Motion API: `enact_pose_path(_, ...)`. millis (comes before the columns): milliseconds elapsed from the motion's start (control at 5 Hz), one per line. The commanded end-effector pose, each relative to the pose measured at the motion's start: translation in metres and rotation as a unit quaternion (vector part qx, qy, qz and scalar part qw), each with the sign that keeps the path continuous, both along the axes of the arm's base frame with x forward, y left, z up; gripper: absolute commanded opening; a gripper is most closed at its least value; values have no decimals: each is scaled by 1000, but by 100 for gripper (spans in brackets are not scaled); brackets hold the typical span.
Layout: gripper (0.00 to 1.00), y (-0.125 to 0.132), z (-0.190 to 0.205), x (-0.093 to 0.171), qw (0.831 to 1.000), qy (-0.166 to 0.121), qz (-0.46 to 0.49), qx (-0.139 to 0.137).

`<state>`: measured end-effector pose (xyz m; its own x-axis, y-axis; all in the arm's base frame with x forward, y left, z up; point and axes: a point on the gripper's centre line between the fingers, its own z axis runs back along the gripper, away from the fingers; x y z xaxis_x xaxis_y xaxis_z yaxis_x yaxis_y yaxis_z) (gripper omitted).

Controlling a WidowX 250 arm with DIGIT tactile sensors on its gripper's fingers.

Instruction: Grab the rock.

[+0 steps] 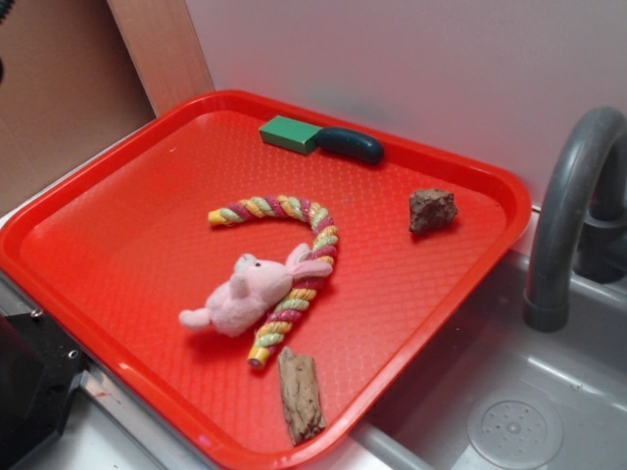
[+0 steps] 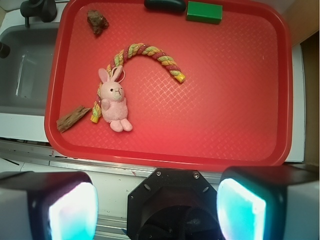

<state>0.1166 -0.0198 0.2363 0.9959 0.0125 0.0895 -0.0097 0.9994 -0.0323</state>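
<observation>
Even, fairly bright light is falling from above, leaving only short, soft shadows on the glossy red plastic tray (image 1: 127,245). In the wrist view, the hand's (image 2: 157,205) pale fingertips (image 2: 72,212) are glowing overexposed and blurred.

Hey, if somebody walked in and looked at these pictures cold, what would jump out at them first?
Probably the big bright red plastic tray beside the grey sink, then the pink plush bunny near its middle, lying against a curved multicoloured braided rope. The small rough reddish-brown rock sits alone toward the tray's faucet-side corner. In the wrist view the open gripper is off the tray, past its near edge, holding nothing.
</observation>
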Motion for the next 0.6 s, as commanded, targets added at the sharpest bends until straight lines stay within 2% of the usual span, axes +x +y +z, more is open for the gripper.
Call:
enact_pose_path(0, 100, 0, 0, 0, 1000, 0, 0, 0)
enact_pose_path(200, 100, -3, -8, 23, 999, -31, -29, 4)
enact_pose_path(400, 100, -5, -18, 40, 997, -46, -61, 18)
